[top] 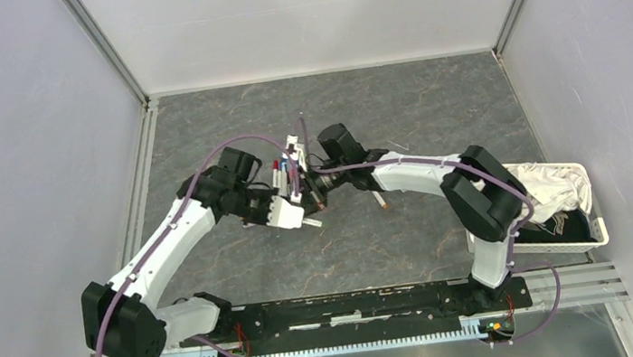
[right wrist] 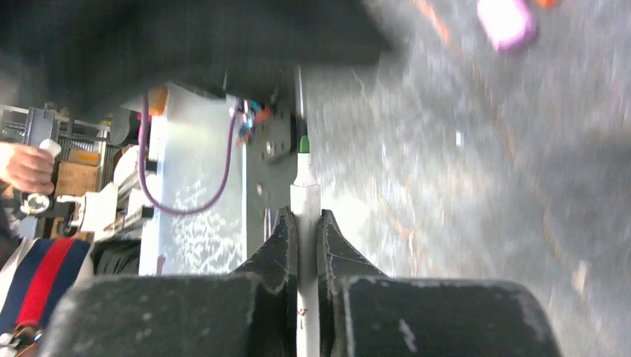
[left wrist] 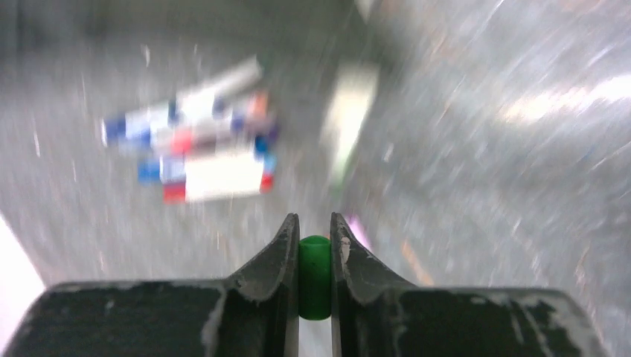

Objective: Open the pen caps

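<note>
Robot lab test cell — grey stone-look surface (top: 414, 112) boxed in by plain pale panels (top: 7, 134) on aluminium posts (top: 107, 49), two white arms (top: 166, 242) bolted to a black base rail (top: 356, 306) at its near edge, purple cables (top: 244, 138) looping free.

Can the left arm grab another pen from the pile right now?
Probably not: the left gripper is shut on a green cap, though the pile of pens lies unblocked ahead.
</note>
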